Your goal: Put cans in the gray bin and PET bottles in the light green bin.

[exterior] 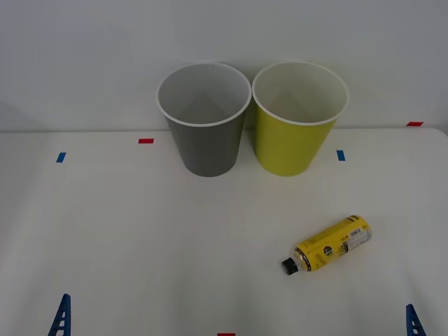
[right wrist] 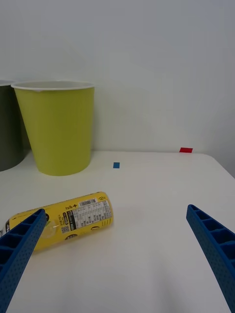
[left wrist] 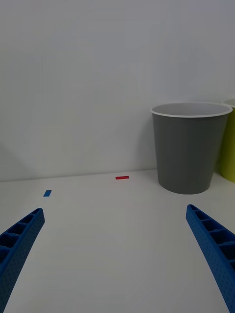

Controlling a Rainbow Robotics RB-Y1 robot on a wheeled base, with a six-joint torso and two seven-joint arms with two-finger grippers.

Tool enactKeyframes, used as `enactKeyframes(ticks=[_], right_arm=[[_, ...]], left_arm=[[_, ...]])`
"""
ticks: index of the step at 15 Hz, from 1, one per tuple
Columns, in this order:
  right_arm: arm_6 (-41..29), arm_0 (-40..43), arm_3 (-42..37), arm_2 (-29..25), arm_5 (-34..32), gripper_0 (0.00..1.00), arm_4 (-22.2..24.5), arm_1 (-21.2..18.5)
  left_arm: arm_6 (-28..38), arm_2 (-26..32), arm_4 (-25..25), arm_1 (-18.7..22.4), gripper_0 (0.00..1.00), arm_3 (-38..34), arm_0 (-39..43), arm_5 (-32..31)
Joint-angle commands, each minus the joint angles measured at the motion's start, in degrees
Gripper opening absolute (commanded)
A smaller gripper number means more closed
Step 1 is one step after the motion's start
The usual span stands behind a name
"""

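Blue ribbed fingers of the left gripper (left wrist: 117,259) are hovering high over the near left of the white table (exterior: 126,231), spread wide and holding nothing; this arm is idling, well apart from anything to pick. Further along, the gray bin (exterior: 204,119) is standing upright at the back of the table, with the light green bin (exterior: 297,119) just beside it, rims nearly touching. Both are looking empty from above.

Moving right, the PET bottle (exterior: 329,245) is lying on its side in front of the light green bin, its black cap (exterior: 288,266) pointing toward the robot and leftward. The right gripper (right wrist: 117,249) is hovering near it at the near right, jaws wide and empty, one finger already overlapping the bottle's neck end in the wrist view.

Picking the bottle looks like the step in hand. Doing it well probably means swinging the gripper leftward, straddling the yellow body across its width rather than the neck, descending squarely, and closing gently, since a round bottle could be rolling away under a glancing touch.
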Motion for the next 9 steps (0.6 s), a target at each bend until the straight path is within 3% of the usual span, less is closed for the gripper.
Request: enactKeyframes(ticks=[1, 5, 9], right_arm=[[-0.2, 0.0, -5.7, 2.7, 10.9, 1.00, -0.4, -0.9], [0.1, -1.2, -14.5, 6.1, 26.7, 1.00, -5.6, -5.1], [-0.4, -8.6, -15.4, 5.1, 36.2, 1.00, -8.0, -9.6]], left_arm=[[0.0, 0.0, 0.0, 0.0, 1.00, 0.0, 0.0, 0.0], [0.0, 0.0, 0.0, 0.0, 1.00, 0.0, 0.0, 0.0], [0.0, 0.0, 0.0, 0.0, 1.00, 0.0, 0.0, 0.0]])
